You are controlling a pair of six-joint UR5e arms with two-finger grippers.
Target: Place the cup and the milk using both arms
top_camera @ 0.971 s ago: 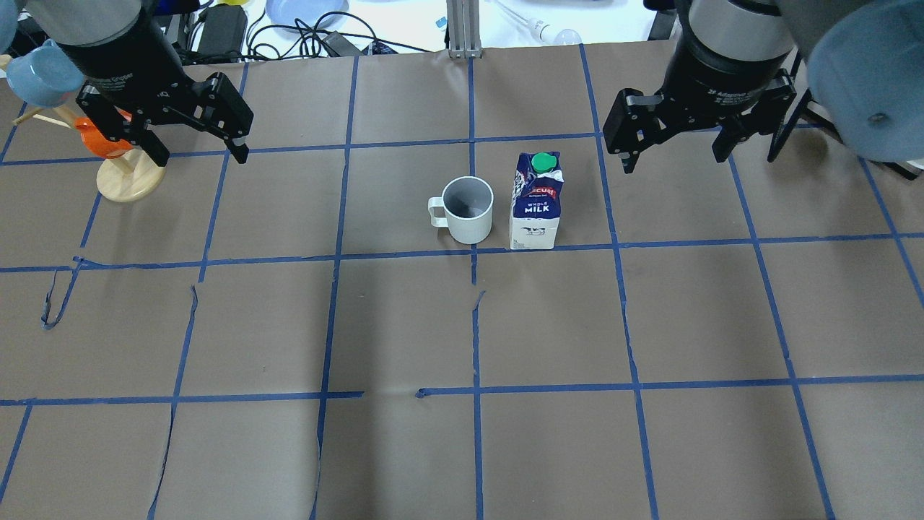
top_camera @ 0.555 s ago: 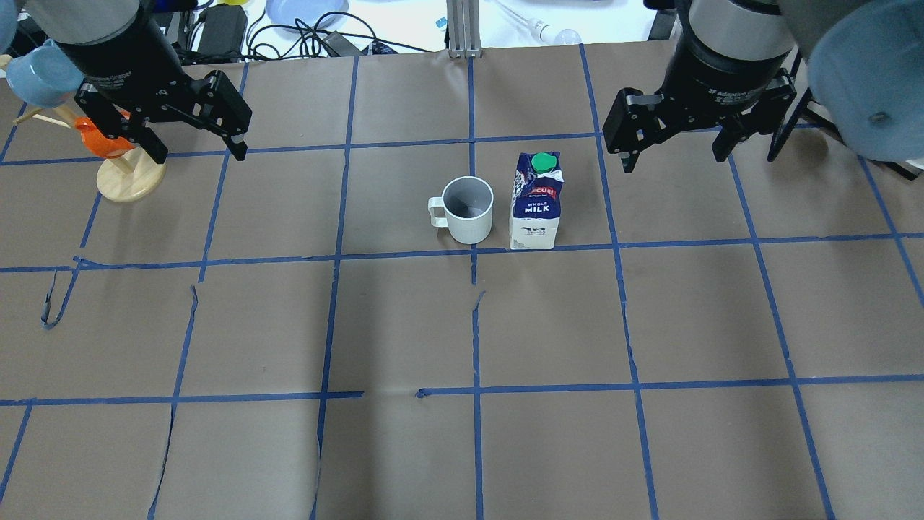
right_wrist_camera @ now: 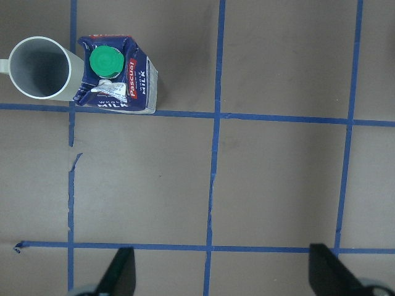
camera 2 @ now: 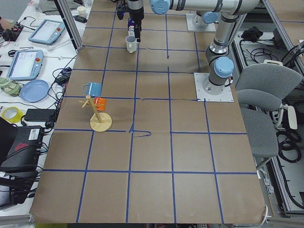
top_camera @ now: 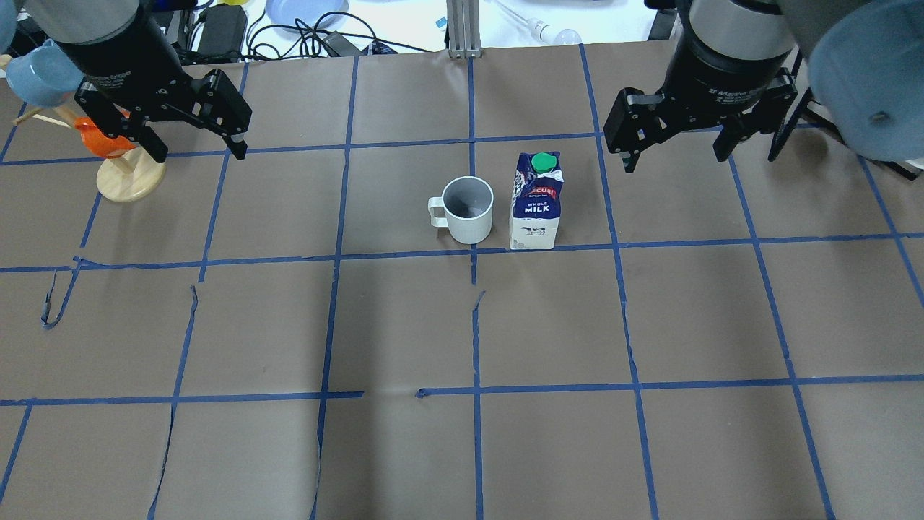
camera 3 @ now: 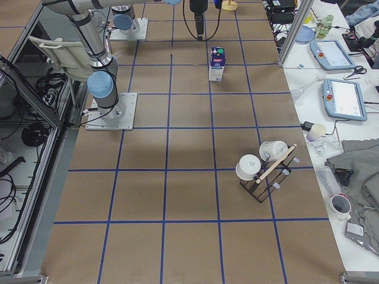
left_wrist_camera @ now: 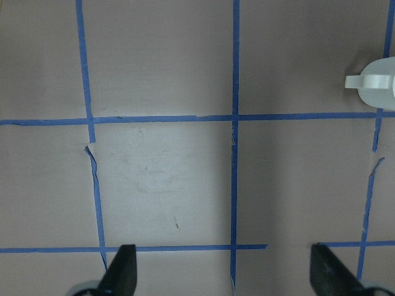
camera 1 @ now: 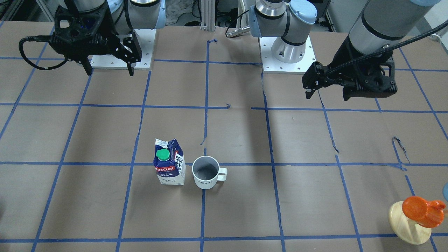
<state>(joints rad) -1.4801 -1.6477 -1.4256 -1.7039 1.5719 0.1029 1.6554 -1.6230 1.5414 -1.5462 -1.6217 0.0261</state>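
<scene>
Cup (top_camera: 468, 209) and milk (top_camera: 535, 206) are both upright, just beside each other around the middle of the tabletop (top_camera: 462, 448), with the cup's handle pointing away from the carton. Left gripper (top_camera: 201, 153) and right gripper (top_camera: 674, 160) hover out at their own sides, well apart from both. Fingers are spread wide on each, holding nothing.

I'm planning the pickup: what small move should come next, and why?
Probably bring the right gripper over the milk. It hangs open and empty, apart from the upright carton, which stands on its side of the cup; the left gripper, also open, is on the cup's handle side.
</scene>
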